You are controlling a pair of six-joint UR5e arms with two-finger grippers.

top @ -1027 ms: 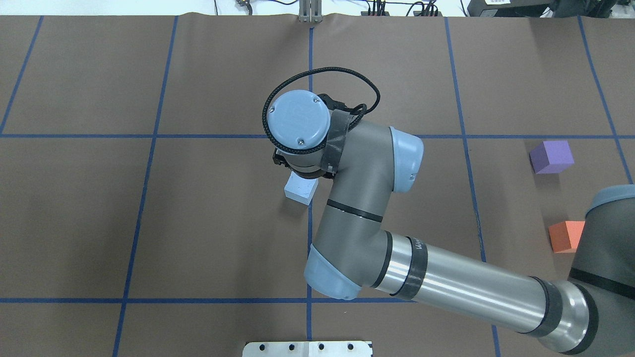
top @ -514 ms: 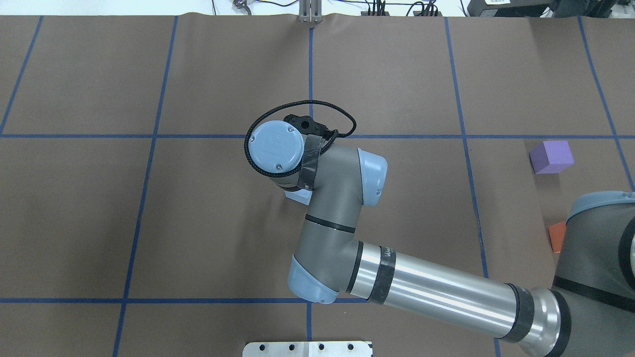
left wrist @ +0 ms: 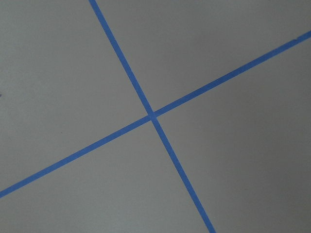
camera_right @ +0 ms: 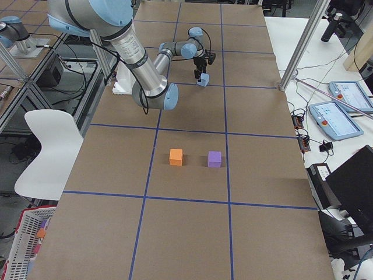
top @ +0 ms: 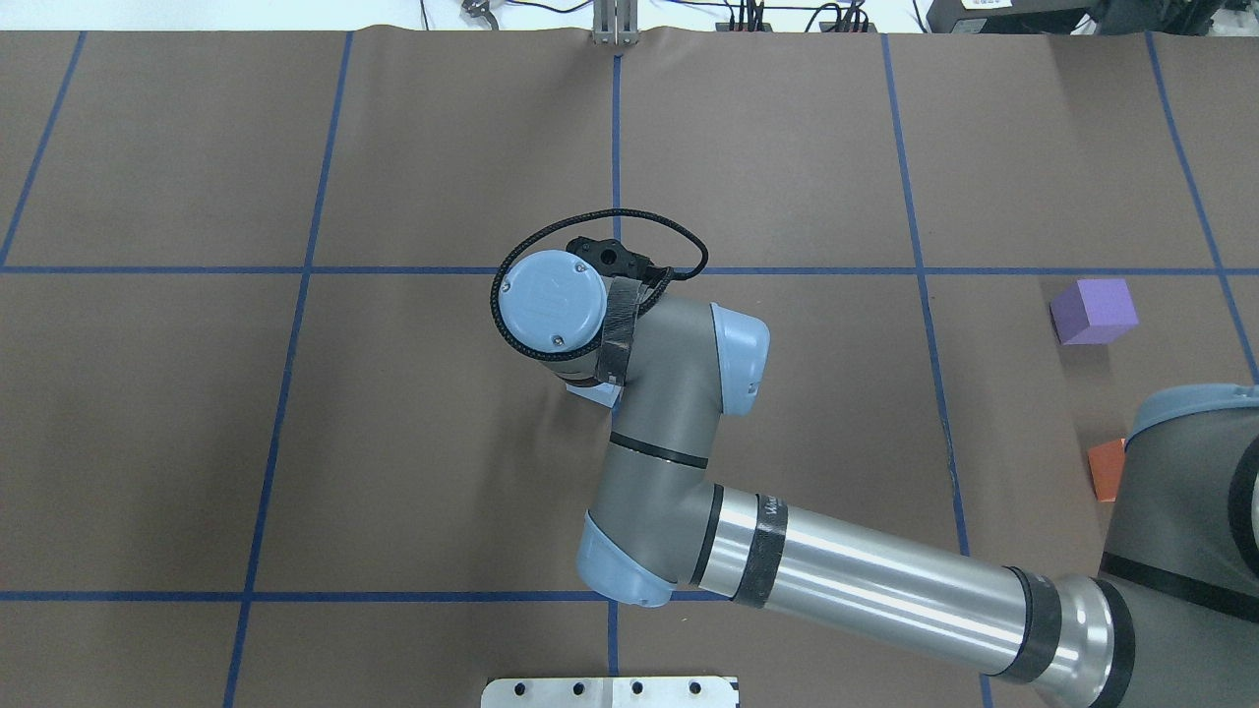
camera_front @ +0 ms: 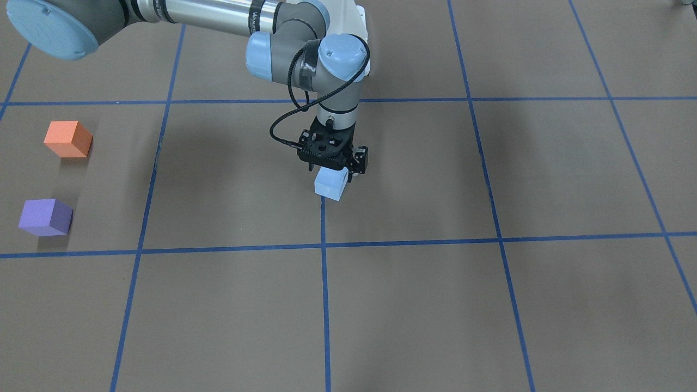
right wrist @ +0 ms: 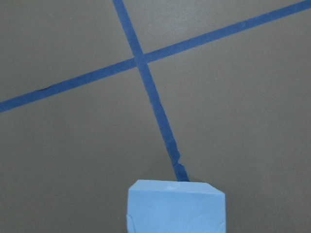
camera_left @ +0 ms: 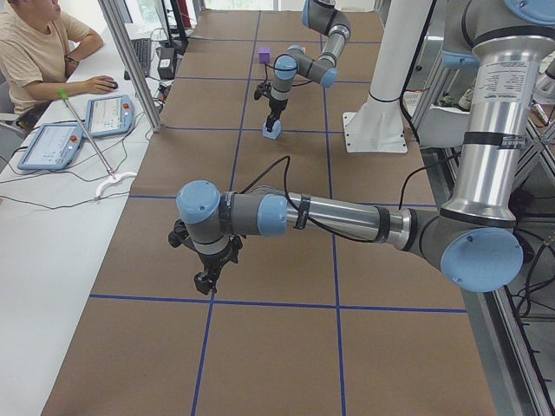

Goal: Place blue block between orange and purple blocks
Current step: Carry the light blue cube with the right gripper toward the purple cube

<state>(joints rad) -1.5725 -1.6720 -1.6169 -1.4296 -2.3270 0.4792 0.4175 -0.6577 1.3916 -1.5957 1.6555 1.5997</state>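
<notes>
- Right gripper (camera_front: 333, 171) is set astride blue block (camera_front: 330, 186) for pickup; closure cannot be told.
- Orange block (camera_front: 67, 139) and purple block (camera_front: 45, 217) are spaced to receive it.
- Left gripper (camera_left: 206, 276): empty; whether it is open or closed cannot be told.

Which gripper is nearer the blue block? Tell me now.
Right. The right gripper sits directly over the blue block, at its top; the left gripper hangs far along the table, nowhere near it.

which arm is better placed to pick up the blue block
Right: the right end effector sits directly over the blue block, while the left end effector hangs far along the table from it.
</notes>
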